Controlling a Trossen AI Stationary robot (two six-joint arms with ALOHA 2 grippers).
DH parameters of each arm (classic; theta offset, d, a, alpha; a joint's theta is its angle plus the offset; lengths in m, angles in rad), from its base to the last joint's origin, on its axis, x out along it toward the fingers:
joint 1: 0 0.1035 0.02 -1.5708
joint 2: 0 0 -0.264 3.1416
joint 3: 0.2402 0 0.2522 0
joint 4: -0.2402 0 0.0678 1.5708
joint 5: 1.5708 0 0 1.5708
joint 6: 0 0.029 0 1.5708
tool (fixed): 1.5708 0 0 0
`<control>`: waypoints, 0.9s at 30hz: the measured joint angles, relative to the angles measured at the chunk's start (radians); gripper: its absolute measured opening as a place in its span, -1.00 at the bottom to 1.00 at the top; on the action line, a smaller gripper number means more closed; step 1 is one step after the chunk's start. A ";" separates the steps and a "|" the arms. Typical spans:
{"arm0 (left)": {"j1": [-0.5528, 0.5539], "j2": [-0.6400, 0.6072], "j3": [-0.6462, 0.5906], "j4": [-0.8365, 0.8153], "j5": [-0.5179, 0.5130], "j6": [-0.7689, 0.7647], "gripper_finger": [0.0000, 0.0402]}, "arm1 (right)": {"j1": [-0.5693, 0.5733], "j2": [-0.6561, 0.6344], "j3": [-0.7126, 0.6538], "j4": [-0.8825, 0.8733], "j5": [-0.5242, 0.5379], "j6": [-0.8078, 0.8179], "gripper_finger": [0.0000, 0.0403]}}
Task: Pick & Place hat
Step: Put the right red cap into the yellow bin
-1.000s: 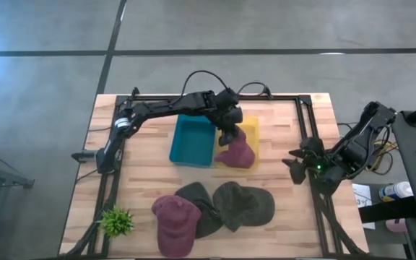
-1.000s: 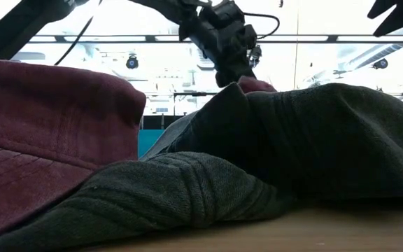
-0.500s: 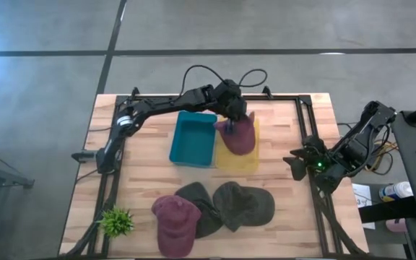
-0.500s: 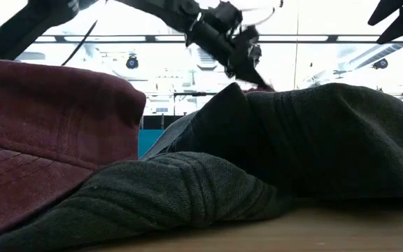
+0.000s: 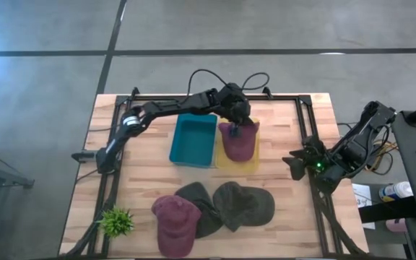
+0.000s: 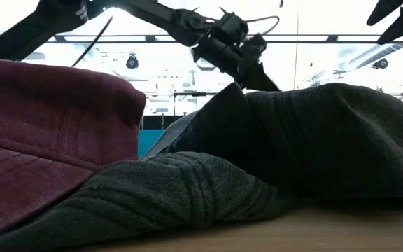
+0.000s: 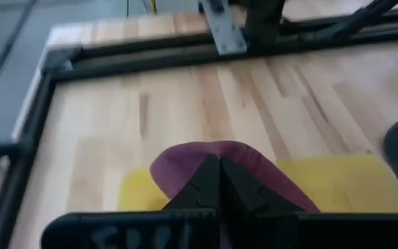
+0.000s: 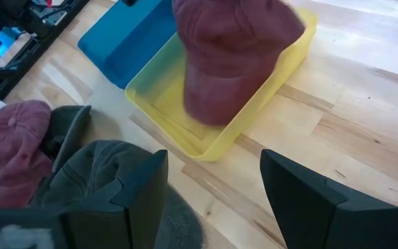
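overhead, we see the table point(image 5: 280, 123) carrying a blue bin point(image 5: 193, 139) and a yellow bin point(image 5: 251, 160) side by side, touching. near the front edge lie three more caps in an overlapping cluster: a maroon one point(image 5: 175, 219), a dark one point(image 5: 202, 206) and a grey-green one point(image 5: 245, 204), with a small green plant point(image 5: 117, 221) at the corner beside them. from table height, these caps fill the view and hide both bins almost entirely.

our left claw point(image 5: 235, 127) hangs over the yellow bin with its fingers pinched tight on the maroon hat point(image 5: 238, 141). that hat sits in the yellow bin, covering most of it, its long axis running from the back of the table toward the front. we cannot tell which way its brim points.

our right claw point(image 5: 296, 163) waits at the table's right edge, well apart from the bins, its fingers about half open.
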 joint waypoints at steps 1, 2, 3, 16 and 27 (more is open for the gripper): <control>0.000 0.003 0.000 -0.015 -0.018 -0.007 -0.99 | 0.000 0.002 0.000 0.000 0.000 0.000 0.11; -0.001 0.005 0.000 -0.030 -0.059 -0.016 -0.99 | 0.000 0.006 0.000 0.001 0.000 0.000 0.11; -0.006 0.005 0.000 -0.041 -0.116 -0.019 -0.99 | 0.000 0.008 0.000 0.001 0.000 -0.001 0.11; -0.090 -0.015 0.010 -0.100 -0.386 -0.009 -0.32 | 0.001 0.012 -0.013 0.018 0.001 -0.012 0.11; -0.130 -0.171 0.021 -0.339 -0.923 -0.072 -0.23 | 0.001 0.007 -0.013 0.018 0.001 -0.079 0.11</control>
